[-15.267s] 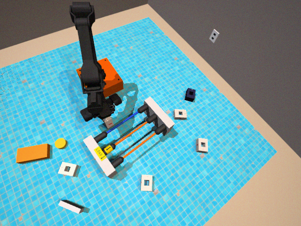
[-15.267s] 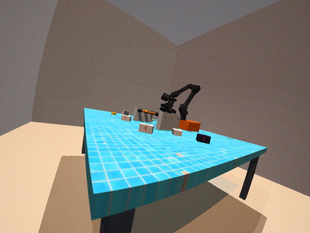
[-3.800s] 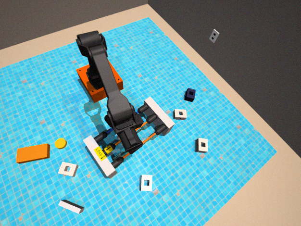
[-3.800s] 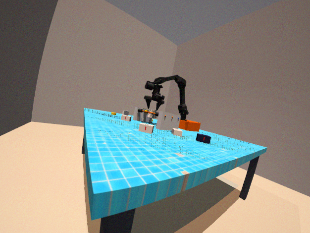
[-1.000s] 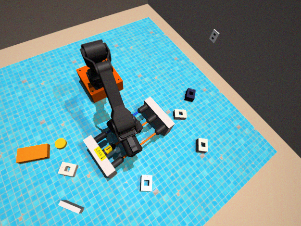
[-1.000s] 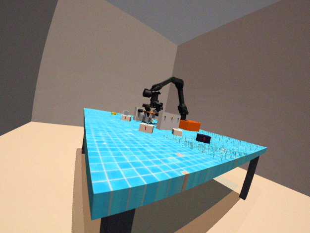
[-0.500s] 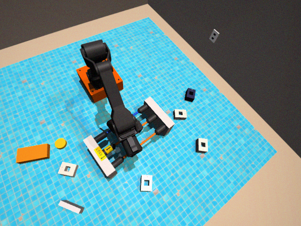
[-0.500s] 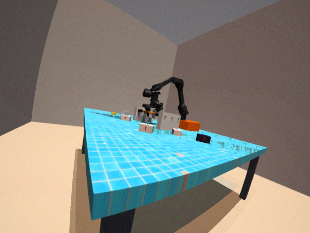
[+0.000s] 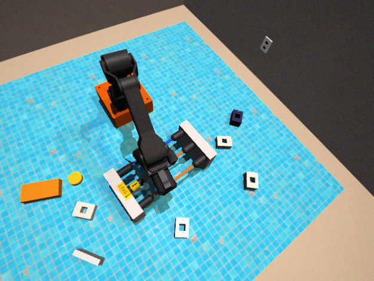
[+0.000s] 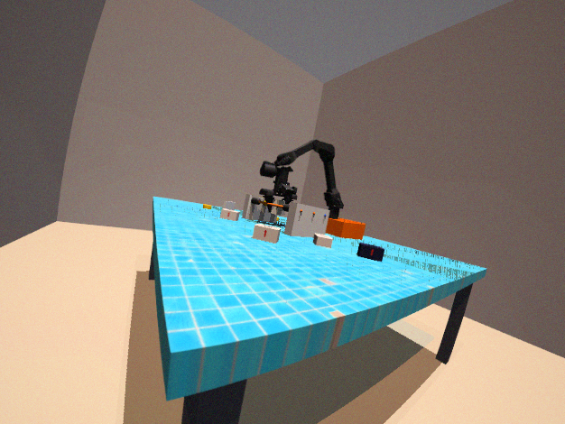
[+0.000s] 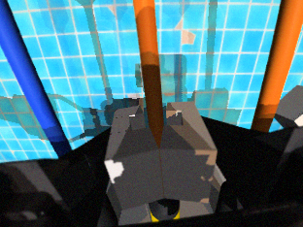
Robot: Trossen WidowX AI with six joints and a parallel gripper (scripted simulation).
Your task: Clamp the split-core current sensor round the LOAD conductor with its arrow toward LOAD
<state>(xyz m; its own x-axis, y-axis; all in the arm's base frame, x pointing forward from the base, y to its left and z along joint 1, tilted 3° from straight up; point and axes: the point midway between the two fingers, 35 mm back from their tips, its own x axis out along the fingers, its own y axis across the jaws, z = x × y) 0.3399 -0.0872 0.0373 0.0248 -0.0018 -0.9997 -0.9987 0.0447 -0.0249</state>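
The grey sensor (image 11: 141, 170) sits around the middle orange conductor (image 11: 147, 39) (image 9: 179, 153) in the wrist view, with a thin seam down its face. Whether it is latched cannot be told, and its arrow is not seen. My gripper (image 11: 156, 124) is shut on the sensor, its dark fingers at both sides. The top view hides the sensor under the arm. The yellow LOAD label (image 9: 123, 189) is on the left end block, beside a yellow arrow tag (image 9: 135, 185) on the middle conductor's line.
A blue conductor (image 9: 168, 140) (image 11: 29, 87) and another orange conductor (image 9: 184, 173) (image 11: 286, 39) flank the middle one. The right end block (image 9: 198, 139) (image 10: 305, 221) stands upright. Several white pieces with square holes, a dark piece (image 9: 235, 121), an orange block (image 9: 42, 190) and a yellow disc (image 9: 74, 178) lie around.
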